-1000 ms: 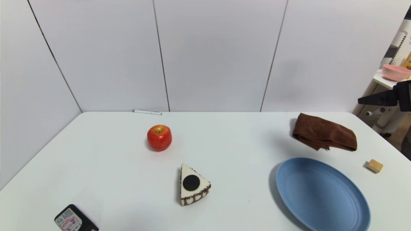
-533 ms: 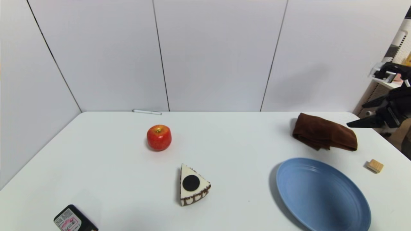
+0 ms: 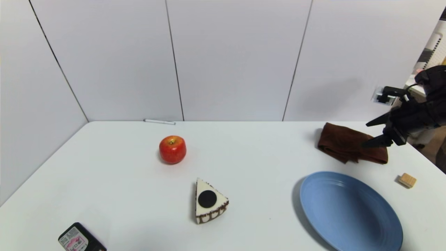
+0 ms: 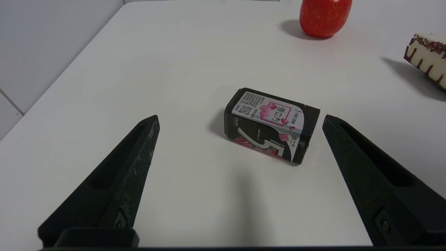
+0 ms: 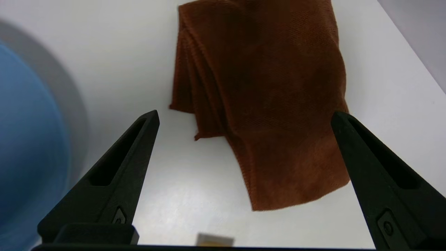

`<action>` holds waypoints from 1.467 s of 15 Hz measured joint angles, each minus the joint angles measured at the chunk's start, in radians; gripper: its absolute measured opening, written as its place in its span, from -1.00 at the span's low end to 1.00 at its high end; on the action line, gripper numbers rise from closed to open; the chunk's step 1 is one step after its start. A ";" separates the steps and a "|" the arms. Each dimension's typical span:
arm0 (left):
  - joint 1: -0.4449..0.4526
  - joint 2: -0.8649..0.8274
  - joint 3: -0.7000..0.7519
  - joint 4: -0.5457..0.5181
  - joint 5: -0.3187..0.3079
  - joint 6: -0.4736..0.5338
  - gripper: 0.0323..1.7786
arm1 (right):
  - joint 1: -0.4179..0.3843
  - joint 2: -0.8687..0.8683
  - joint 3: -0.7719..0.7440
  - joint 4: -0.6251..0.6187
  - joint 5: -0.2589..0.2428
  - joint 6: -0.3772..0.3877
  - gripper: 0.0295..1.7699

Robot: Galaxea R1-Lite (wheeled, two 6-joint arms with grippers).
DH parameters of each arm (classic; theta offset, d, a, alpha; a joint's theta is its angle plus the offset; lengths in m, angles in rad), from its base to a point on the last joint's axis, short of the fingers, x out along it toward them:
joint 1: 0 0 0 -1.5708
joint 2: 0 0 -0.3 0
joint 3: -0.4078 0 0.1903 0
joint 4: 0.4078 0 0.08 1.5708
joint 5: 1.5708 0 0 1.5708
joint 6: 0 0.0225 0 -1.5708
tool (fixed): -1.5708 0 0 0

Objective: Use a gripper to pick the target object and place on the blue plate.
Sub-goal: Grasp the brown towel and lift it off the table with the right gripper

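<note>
Two black robot grippers with pointed fingers are in view, and the large round light-blue plate with a shallow ridged rim [image 3: 350,212] serves here as the landmark. The folded dark brown terry-cloth towel [image 3: 343,141] lies on the white table [image 3: 122,181] just beyond the plate, toward the back wall of smooth pale panels [image 3: 230,62], apart from the rim. It is rumpled, with layered edges and loose corners showing on the side nearer the plate.

The right gripper [image 3: 366,135] reaches in from the robot's right and hangs over the towel's right part, beyond the plate. Its jaws are spread wide with nothing between them in its grip; in the right wrist view the towel shows between and past the fingertips.

The left gripper [image 4: 241,116] is well to the left of the plate, also spread wide and holding nothing, facing a small black box-shaped pack with a white and pink label [image 4: 271,125].

A small pale wooden block [image 3: 407,180] sits near the plate, off its far right side. To the plate's left is a wedge of white cake with brown trim and a black disc on top [image 3: 210,202]. Farther left and farther back than the plate stands a shiny red apple [image 3: 172,150], and beyond that a slim white pen [image 3: 159,121] lies by the wall.
</note>
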 joint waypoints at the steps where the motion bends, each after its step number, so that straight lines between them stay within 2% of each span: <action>1: 0.000 0.000 0.000 0.000 0.000 0.000 0.90 | 0.004 0.030 -0.031 0.000 -0.003 -0.001 0.92; 4: 0.000 0.000 0.000 0.000 0.000 0.000 0.90 | 0.011 0.117 -0.124 -0.019 -0.009 -0.001 0.92; 6: 0.000 0.000 0.000 0.000 0.000 0.000 0.90 | 0.017 0.170 -0.153 -0.086 -0.011 0.000 0.92; 14: 0.000 0.000 0.000 0.000 0.000 0.000 0.90 | 0.028 0.274 -0.172 -0.134 -0.027 0.003 0.92; 17: 0.000 0.000 0.000 0.000 0.000 0.000 0.90 | 0.024 0.284 -0.176 -0.130 -0.027 0.007 0.35; 21: 0.000 0.000 0.000 0.000 0.000 0.000 0.90 | 0.018 0.285 -0.184 -0.123 -0.028 0.027 -0.13; 22: 0.000 0.000 0.000 0.000 0.000 0.000 0.90 | 0.016 0.282 -0.186 -0.121 -0.029 0.042 -0.40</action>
